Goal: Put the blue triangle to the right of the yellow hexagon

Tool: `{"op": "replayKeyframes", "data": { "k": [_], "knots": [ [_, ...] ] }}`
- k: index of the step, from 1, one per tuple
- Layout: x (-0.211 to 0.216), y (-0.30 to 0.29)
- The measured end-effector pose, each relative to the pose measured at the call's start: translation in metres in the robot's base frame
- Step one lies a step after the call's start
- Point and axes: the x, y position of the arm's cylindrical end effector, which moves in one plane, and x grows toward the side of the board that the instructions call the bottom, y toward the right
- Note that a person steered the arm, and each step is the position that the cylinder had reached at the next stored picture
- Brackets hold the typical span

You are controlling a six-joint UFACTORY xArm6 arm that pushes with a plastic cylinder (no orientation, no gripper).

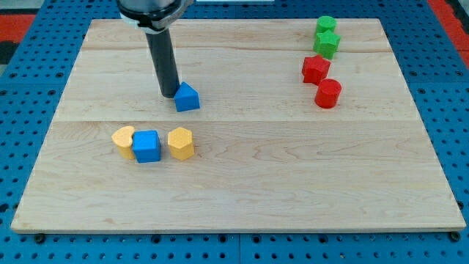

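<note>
The blue triangle (187, 97) lies on the wooden board, left of centre. My tip (168, 94) stands just to its left, touching or nearly touching it. The yellow hexagon (181, 143) lies below the triangle, toward the view's bottom. A blue cube (146, 146) sits directly left of the hexagon, and a yellow rounded block (124, 141) sits left of the cube.
At the view's top right stand a green block (326, 25), a green star-like block (327, 44), a red star-like block (315, 70) and a red cylinder (328, 93). The wooden board (293, 176) rests on a blue pegboard surface.
</note>
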Motion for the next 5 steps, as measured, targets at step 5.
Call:
{"op": "replayKeyframes", "data": {
  "k": [5],
  "knots": [
    [0.001,0.059]
  ]
}}
